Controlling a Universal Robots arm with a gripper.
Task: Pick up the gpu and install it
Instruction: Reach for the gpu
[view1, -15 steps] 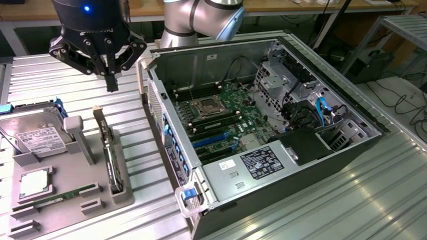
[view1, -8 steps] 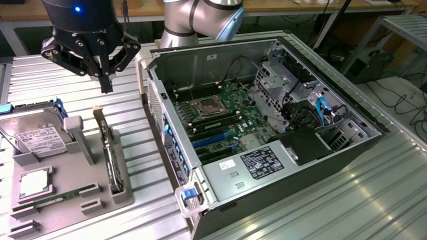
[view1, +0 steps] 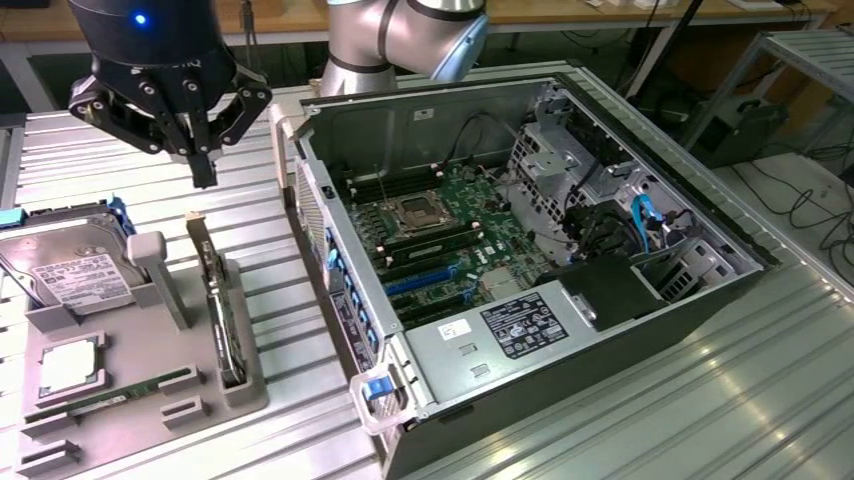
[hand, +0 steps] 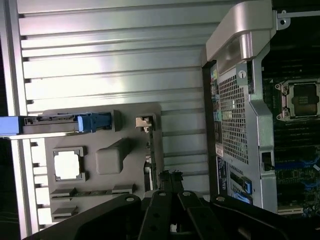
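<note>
Card on edge: the gpu (view1: 220, 310) stands upright in a slot of the grey tray (view1: 134, 420) on the counter (view1: 267, 190), beside the computer case (view1: 534, 380). We judge it light, stiff and fragile, best pinched along its top edge. The tool (view1: 203, 178) hangs above it, fingers pressed together and empty. Both broad faces of the gpu are hidden from us.

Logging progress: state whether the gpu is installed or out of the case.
Out: the gpu stands on edge in the grey tray beside the case.

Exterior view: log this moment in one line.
black gripper: shut, empty, hovering | thin dark edge-on gpu card: upright in grey holder tray | open computer case: gpu absent
</note>
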